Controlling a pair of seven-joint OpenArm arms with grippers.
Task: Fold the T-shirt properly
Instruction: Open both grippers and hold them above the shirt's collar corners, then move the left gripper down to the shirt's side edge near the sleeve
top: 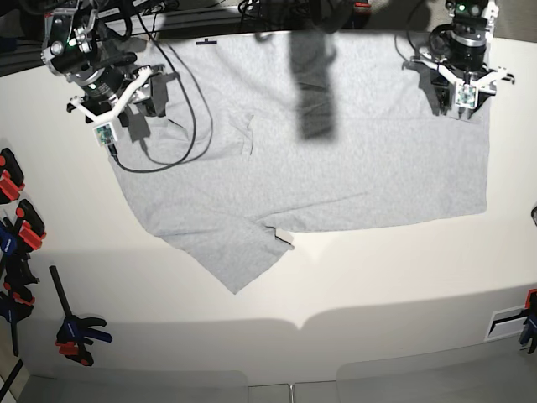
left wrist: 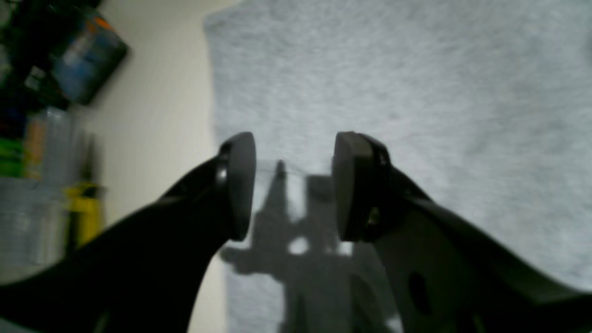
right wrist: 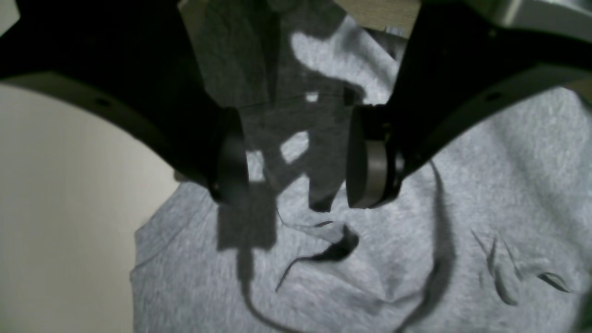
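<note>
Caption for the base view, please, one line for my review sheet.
Grey T-shirt spread flat on the white table, both open grippers, left and right, poised over its far corners.

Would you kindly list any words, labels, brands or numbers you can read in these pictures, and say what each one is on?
None can be read.
T-shirt: the side facing up is plain grey, with no lettering showing.
Package beside the table, left wrist view: blue and orange printing, too blurred to read.
Bottles below it: green and yellow labels, too blurred to read.
Small tags on the left gripper and right gripper: too small to read.
</note>
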